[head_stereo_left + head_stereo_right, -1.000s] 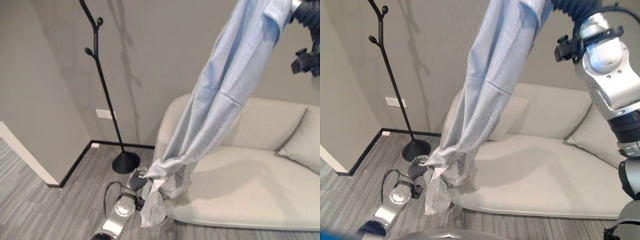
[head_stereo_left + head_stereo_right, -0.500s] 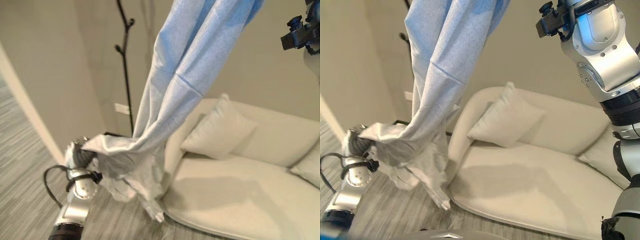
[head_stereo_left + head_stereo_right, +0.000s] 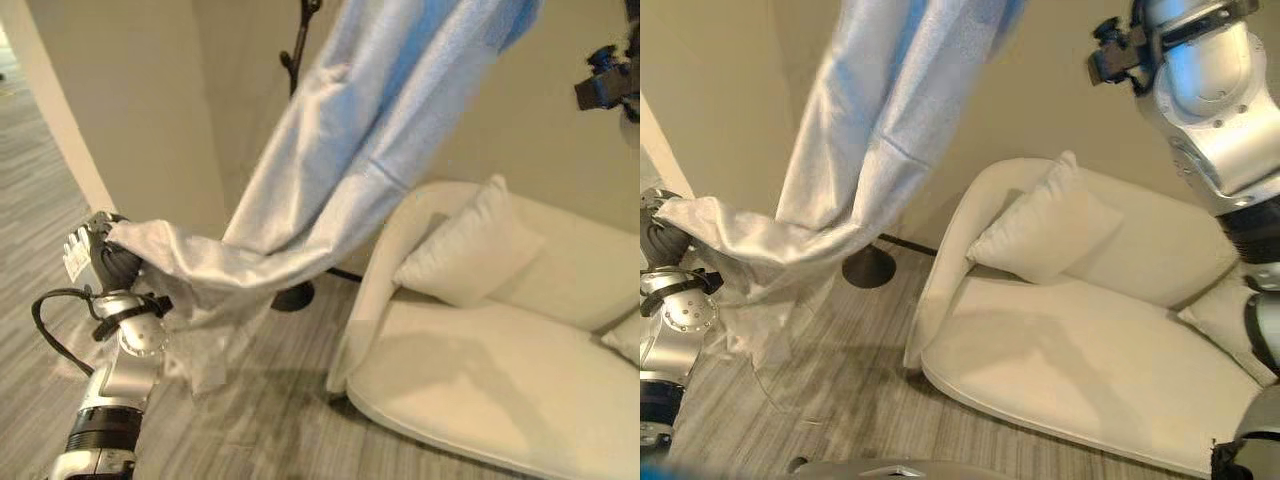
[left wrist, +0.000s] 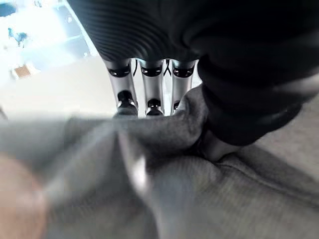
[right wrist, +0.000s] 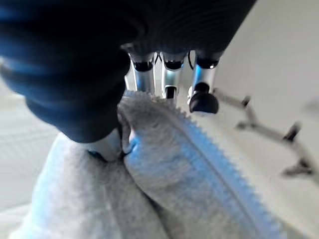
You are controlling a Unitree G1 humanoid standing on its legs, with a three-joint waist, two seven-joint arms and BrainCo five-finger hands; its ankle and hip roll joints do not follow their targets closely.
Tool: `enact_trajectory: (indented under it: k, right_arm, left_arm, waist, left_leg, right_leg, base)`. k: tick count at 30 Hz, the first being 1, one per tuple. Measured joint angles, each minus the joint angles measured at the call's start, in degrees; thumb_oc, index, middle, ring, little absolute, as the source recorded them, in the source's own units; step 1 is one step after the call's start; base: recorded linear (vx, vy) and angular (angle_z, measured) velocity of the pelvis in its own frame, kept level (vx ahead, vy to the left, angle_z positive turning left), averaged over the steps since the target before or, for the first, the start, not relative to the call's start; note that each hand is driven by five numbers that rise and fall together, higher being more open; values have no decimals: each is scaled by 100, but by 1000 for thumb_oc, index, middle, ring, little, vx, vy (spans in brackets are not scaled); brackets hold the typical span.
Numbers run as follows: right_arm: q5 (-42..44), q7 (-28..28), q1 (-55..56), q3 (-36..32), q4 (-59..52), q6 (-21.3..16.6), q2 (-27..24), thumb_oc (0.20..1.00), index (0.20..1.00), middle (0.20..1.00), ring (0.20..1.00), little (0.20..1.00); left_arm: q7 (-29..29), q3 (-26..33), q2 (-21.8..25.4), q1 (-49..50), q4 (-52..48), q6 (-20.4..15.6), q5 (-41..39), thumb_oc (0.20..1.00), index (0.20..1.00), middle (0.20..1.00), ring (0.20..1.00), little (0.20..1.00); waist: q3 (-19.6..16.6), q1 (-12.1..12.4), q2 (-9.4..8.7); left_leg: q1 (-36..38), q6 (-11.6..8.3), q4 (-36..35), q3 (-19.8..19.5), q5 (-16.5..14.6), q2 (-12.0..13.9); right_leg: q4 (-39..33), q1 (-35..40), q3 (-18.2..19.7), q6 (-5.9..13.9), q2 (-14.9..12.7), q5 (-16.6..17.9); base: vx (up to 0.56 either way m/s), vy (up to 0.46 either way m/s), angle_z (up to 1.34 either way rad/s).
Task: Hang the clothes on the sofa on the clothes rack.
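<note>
Pale blue cloth, a garment [image 3: 380, 140], stretches through the air between the robot's hands, above grey striped flooring [image 3: 270, 400] and beside a cream sofa [image 3: 480, 390] with a cushion [image 3: 460, 250]. The left hand [image 3: 95, 262], low near a beige wall [image 3: 130, 110], has its fingers curled round the lower end. The right hand [image 5: 75, 84] pinches the upper edge. The black clothes rack [image 3: 300, 30] is mostly hidden behind the fabric.

The clothes rack [image 3: 299, 40] is mostly hidden behind the hanging garment [image 3: 380, 140]. The garment's upper end runs off the top edge. The sofa [image 3: 1090, 330] is cut off at the right.
</note>
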Motion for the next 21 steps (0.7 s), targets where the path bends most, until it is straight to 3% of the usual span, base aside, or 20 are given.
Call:
enact_trajectory:
  k: [2,3,4,5,6,7,8,9,10,11,12,14,16,17,18,20,21]
  right_arm:
    - [-202,4,1000,-980,-300,-79,-65,200,200,200,200,200]
    - [-210,-51,1300,-1265,-405,-100,-67,200,200,200,200,200]
    - [-214,-151,1423,-1278,-460,-88,-83,200,200,200,200,200]
    - [-327,-187,1540,-1172,-494,-43,-125,200,200,200,200,200]
    - [-418,-209,1549,-1166,-545,12,-138,200,200,200,200,200]
    - [-434,-214,1553,-1165,-632,33,-144,200,200,200,200,200]
    - [-465,-234,1558,-1152,-706,27,-144,200,200,200,200,200]
    - [-556,-242,1572,-1134,-747,21,-151,200,200,200,200,200]
    - [-609,-241,1588,-1138,-784,10,-160,200,200,200,200,200]
    - [-660,-229,1599,-1145,-892,2,-213,200,200,200,200,200]
    - [-667,-217,1599,-1219,-933,-25,-314,200,200,200,200,200]
    - [-667,-217,1642,-1336,-969,-145,-516,200,200,200,200,200]
    - [-662,-212,1952,-1719,-1011,-179,-740,200,200,200,200,200]
    - [-662,-212,2107,-1917,-1001,-181,-770,200,200,200,200,200]
    - [-657,-216,2633,-2300,-1027,-244,-928,200,200,200,200,200]
    - [-658,-215,2896,-2465,-1077,-223,-990,200,200,200,200,200]
    - [-659,-216,2995,-2637,-1149,-226,-1131,200,200,200,200,200]
  left_arm:
    - [96,-200,15,-15,-134,0,278,200,200,200,200,200]
    - [96,-333,36,-29,-134,12,337,200,200,200,200,200]
    - [87,-419,34,-26,-135,36,440,200,200,200,200,200]
    - [90,-462,10,-41,-151,40,496,200,200,200,200,200]
    - [93,-470,41,-37,-238,58,504,200,200,200,200,200]
    - [93,-467,125,-38,-394,59,511,200,200,200,200,200]
    - [96,-396,178,-56,-524,55,673,200,200,200,200,200]
    - [118,-359,199,-117,-584,55,752,200,200,200,200,200]
    - [122,-359,197,-202,-582,68,865,200,200,200,200,200]
    - [129,-373,198,-223,-653,100,951,200,200,200,200,200]
    - [132,-372,209,-209,-694,99,965,200,200,200,200,200]
    - [130,-336,185,-122,-697,148,968,200,200,200,200,200]
    - [85,-426,126,-87,-701,192,966,200,200,200,200,200]
    - [73,-460,48,-65,-701,190,967,200,200,200,200,200]
    - [35,-589,-543,-156,-692,223,963,200,200,200,200,200]
    - [-87,-1002,-903,-241,-696,216,967,200,200,200,200,200]
    - [-252,-1452,-1010,-338,-710,153,985,200,200,200,200,200]
  waist:
    - [-28,105,115]
    - [-26,141,190]
    - [-33,98,302]
    - [-20,33,355]
    - [-3,68,442]
    - [7,48,550]
    - [-4,36,633]
    - [10,-45,644]
    - [18,-83,631]
    - [-13,-12,569]
    - [-36,-19,503]
    - [-35,-18,499]
    - [9,-123,586]
    - [14,-195,589]
    - [183,-549,810]
    - [207,-755,799]
    - [187,-912,669]
  left_leg:
    - [-400,170,689,-125,-315,-233]
    - [-582,371,950,-134,-491,-317]
    - [-698,426,1064,-147,-595,-395]
    - [-719,510,1110,11,-630,-661]
    - [-834,711,1174,59,-669,-677]
    - [-911,815,1144,131,-699,-675]
    - [-877,969,915,302,-629,-732]
    - [-781,1129,652,346,-555,-833]
    - [-634,1265,407,337,-467,-885]
    - [-266,1438,-297,389,-152,-994]
    - [-49,1505,-636,481,59,-1114]
    - [308,1617,-1285,489,315,-1203]
    - [596,1682,-1787,466,564,-1227]
    - [634,1688,-1852,459,580,-1288]
    - [726,1725,-1889,137,585,-1291]
    - [884,1757,-2011,-22,605,-1468]
    - [961,1751,-2098,-224,586,-1786]
  right_leg:
    - [136,-7,-146,-77,-202,-2]
    - [214,-59,-219,-95,-324,-8]
    - [316,-130,-229,-112,-477,33]
    - [525,-349,-277,-322,-683,330]
    - [689,-574,-405,-460,-677,631]
    - [786,-845,-614,-909,-682,1131]
    - [763,-1013,-628,-1036,-733,1802]
    - [831,-1111,-632,-1065,-802,2228]
    - [1117,-1220,-504,-840,-775,1959]
    - [1721,-1375,-314,-515,-471,920]
    - [1782,-1337,-329,-371,-209,640]
    - [1769,-1320,-248,-468,370,30]
    - [1647,-1415,-122,-499,1017,-190]
    - [1726,-1621,-7,-503,1172,-282]
    - [1866,-2031,995,-542,1992,-442]
    - [1823,-2245,1259,-534,2247,-446]
    - [1460,-2215,1270,-579,2106,-333]
  base:
    - [121,568,41]
    - [61,367,24]
    - [19,521,16]
    - [36,690,2]
    - [32,629,-18]
    - [91,487,-41]
    - [123,436,-23]
    - [97,280,-4]
    - [150,378,6]
    - [157,347,0]
    - [203,443,-11]
    - [100,177,-4]
    - [142,229,12]
    - [241,337,60]
    - [227,279,69]
    - [144,123,83]
    - [136,33,91]
